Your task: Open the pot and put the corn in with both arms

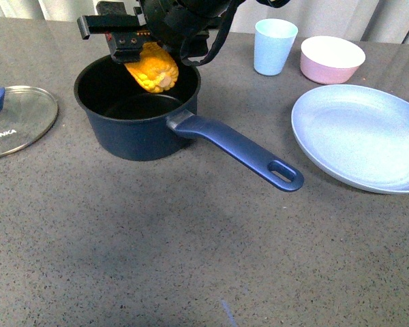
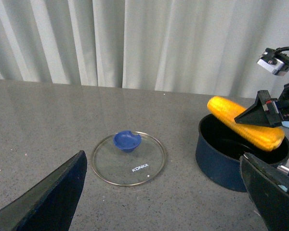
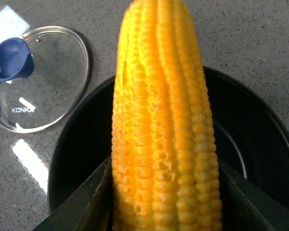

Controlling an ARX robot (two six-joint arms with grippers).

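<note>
The navy pot [image 1: 133,136] stands open on the grey table, its long handle [image 1: 242,150] pointing to the front right. My right gripper [image 1: 142,51] is shut on the yellow corn [image 1: 152,67] and holds it tilted above the pot's far rim; the corn [image 3: 161,120] fills the right wrist view over the black pot interior [image 3: 250,144]. The glass KONKA lid [image 1: 13,119] with its blue knob lies flat on the table left of the pot. My left gripper [image 2: 166,192] is open and empty above the table, near the lid [image 2: 128,158] and pot [image 2: 231,159].
A light blue cup [image 1: 274,45] and a pink bowl [image 1: 331,58] stand at the back right. A large pale blue plate [image 1: 361,136] lies right of the pot handle. White curtains [image 2: 135,43] hang behind the table.
</note>
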